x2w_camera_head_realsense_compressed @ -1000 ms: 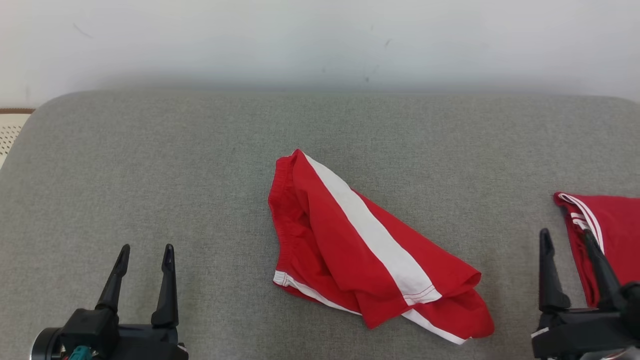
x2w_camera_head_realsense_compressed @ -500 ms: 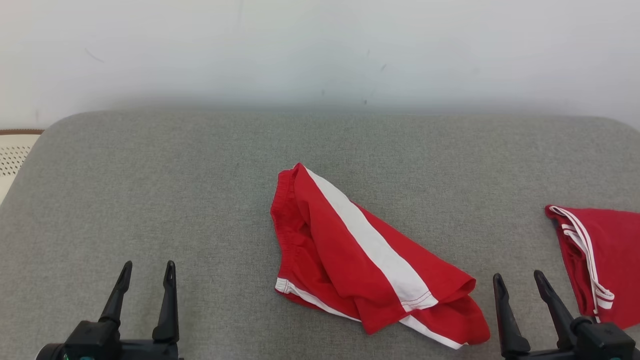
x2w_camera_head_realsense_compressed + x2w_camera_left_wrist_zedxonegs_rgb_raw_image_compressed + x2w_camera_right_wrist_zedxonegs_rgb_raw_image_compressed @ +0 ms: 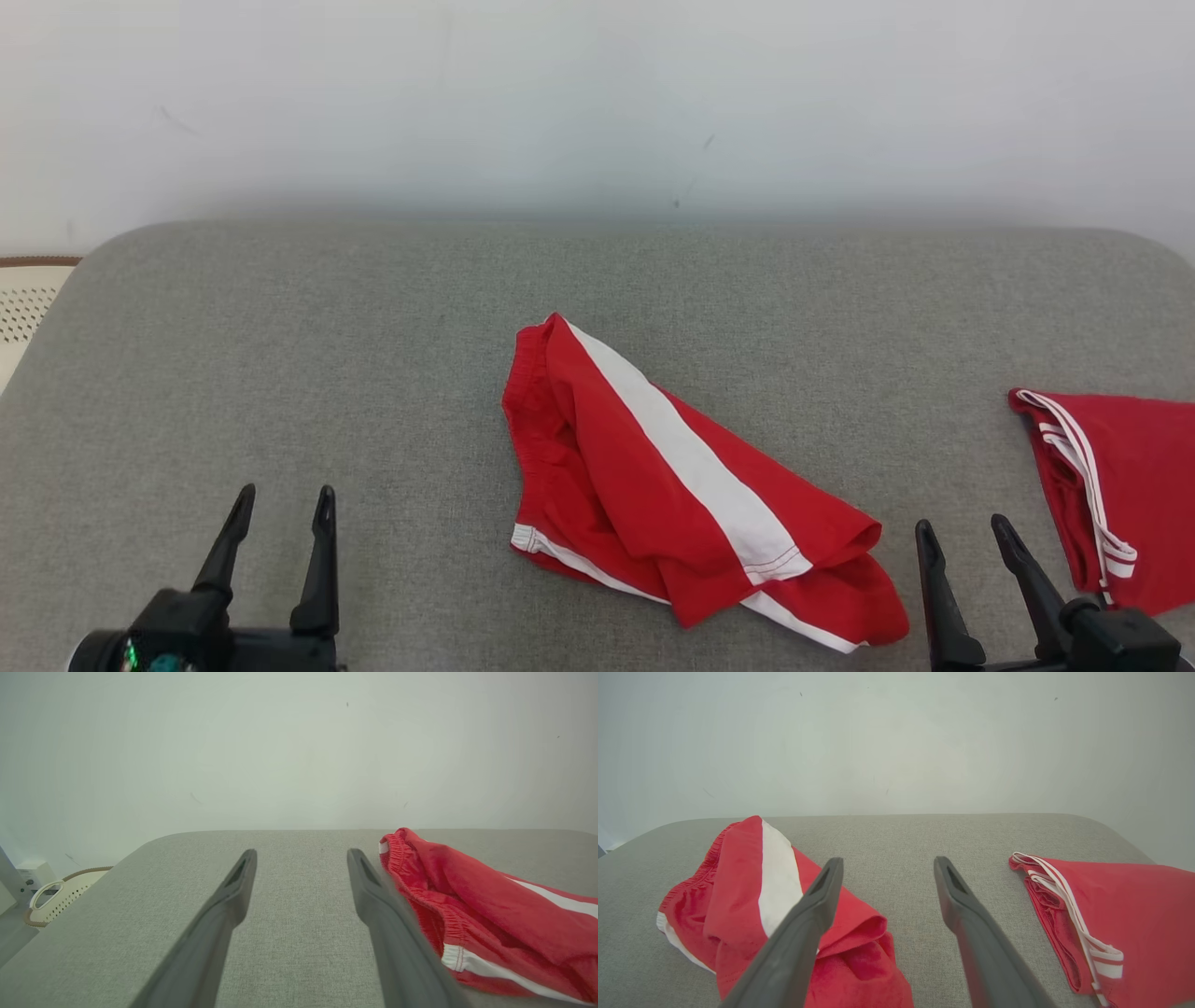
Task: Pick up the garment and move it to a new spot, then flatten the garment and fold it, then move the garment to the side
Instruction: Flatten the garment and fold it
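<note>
In the head view, the shorts (image 3: 681,504) lie in the middle of the grey cushion (image 3: 280,355), a little nearer to the robot than to the wall. They are bright red. A broad white stripe runs slantwise from the far top corner down to the near right, and a thin white band follows the hem. They are crumpled, not flat: the gathered waistband is on the left side, and the cloth is folded over itself, with a puffed fold at the right end. The left gripper (image 3: 286,491) is at the lower left, its fingers spread and holding nothing, well apart from the shorts. The right gripper (image 3: 962,523) is at the lower right, also spread and empty. It stands between the shorts and another red garment (image 3: 1120,495) with thin white stripes at the right edge. A pale basket (image 3: 23,299) with small holes shows at the far left, beside the cushion.

In the left wrist view, bare cushion shows between the two spread fingers. The shorts are on the right, with the ruffled elastic waistband facing the camera.

In the right wrist view, the fingers stand apart over the cushion. The shorts lie to the left, partly behind one finger, and the other garment lies flatter to the right.
</note>
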Robot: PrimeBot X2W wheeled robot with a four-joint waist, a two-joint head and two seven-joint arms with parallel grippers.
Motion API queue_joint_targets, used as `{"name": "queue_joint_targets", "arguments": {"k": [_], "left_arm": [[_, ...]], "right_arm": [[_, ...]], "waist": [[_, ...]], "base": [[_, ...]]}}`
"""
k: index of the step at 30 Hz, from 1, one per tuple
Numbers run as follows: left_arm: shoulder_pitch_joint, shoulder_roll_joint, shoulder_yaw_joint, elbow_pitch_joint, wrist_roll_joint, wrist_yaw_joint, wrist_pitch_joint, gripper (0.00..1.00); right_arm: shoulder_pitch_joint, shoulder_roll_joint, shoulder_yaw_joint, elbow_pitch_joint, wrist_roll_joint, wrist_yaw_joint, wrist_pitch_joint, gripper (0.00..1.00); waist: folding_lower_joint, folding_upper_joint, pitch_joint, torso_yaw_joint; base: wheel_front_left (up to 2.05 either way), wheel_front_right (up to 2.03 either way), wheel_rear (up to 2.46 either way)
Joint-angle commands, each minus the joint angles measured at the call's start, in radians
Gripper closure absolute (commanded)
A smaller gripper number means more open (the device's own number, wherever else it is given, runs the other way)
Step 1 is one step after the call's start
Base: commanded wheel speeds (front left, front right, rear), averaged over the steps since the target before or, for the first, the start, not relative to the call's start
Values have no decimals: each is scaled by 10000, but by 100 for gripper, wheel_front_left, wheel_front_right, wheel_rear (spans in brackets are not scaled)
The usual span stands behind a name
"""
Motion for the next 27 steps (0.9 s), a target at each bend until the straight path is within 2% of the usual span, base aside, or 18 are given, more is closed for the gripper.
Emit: {"name": "queue_joint_targets", "arguments": {"k": [1,4,9,14,16,19,22,27], "left_arm": [[-276,82,-59,27,47,-93,17,0],[-779,-6,-278,153,6,-285,285,0],[-2106,-274,-715,830,-433,-975,1083,0],[-3586,-476,-1078,2146,-873,-1732,2239,0],[-4443,-656,-1065,3014,-1349,-2203,2802,0],[-5350,-683,-1007,3877,-1714,-2572,3303,0],[-6239,-650,-961,4721,-1980,-2874,3819,0],[-7324,-410,-955,5735,-2230,-3116,4398,0]], "right_arm": [[-18,-6,29,-38,41,-9,25,0],[-116,-5,72,-62,62,-9,52,0],[-365,-78,260,30,124,-9,29,0],[-687,-128,551,199,197,-9,-117,0],[-896,-108,662,366,237,-9,-254,0],[-1134,-69,808,512,282,-9,-411,0],[-1368,-36,918,727,319,-9,-606,0],[-1643,51,1045,1028,402,-9,-859,0]], "waist": [[1,0,62,-26],[1,0,185,-106],[1,0,496,-493],[1,0,925,-1142],[1,0,1233,-1577],[1,0,1613,-1979],[1,0,1945,-2322],[1,0,2256,-2626]], "base": [[0,0,0],[0,0,0],[0,0,0],[0,0,0],[0,0,0],[0,0,0],[0,0,0],[0,0,0]]}}
